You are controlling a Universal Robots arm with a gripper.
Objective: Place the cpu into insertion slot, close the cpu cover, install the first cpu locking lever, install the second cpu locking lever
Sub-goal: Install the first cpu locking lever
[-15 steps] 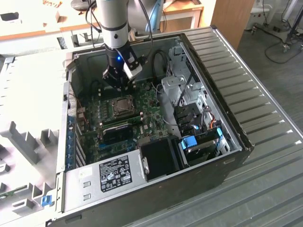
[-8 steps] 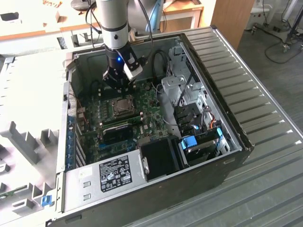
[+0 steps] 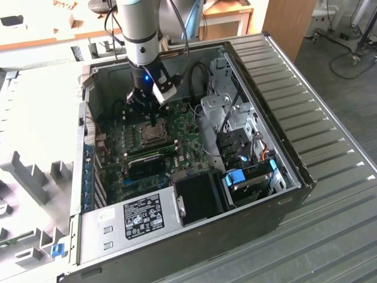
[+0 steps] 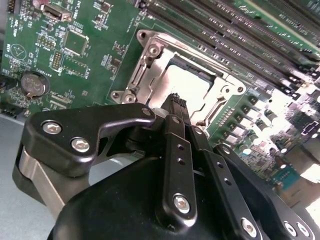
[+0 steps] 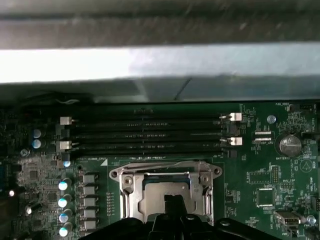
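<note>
The insertion slot [image 3: 151, 133] sits on the green board inside the open computer case. In both wrist views the cpu [image 4: 197, 92] [image 5: 155, 206] lies in it, its dull silver top showing through the cut-out of the cpu cover [image 4: 150, 70] [image 5: 131, 197]. The silvery cover frame lies around the chip; I cannot tell whether it is fully flat. My gripper [image 3: 152, 118] [image 4: 175, 101] [image 5: 174, 201] hangs right over the near edge of the socket. Its two black fingers are pressed together with nothing between them, tips at or just above the frame's edge.
Long memory slots [image 5: 145, 135] [image 4: 225, 30] run just beyond the socket, next to the case wall [image 5: 150, 65]. A coin battery [image 4: 34, 84] sits on the board. A black card [image 3: 144, 166], the power supply [image 3: 141, 215] and a drive cage [image 3: 235, 118] crowd the case.
</note>
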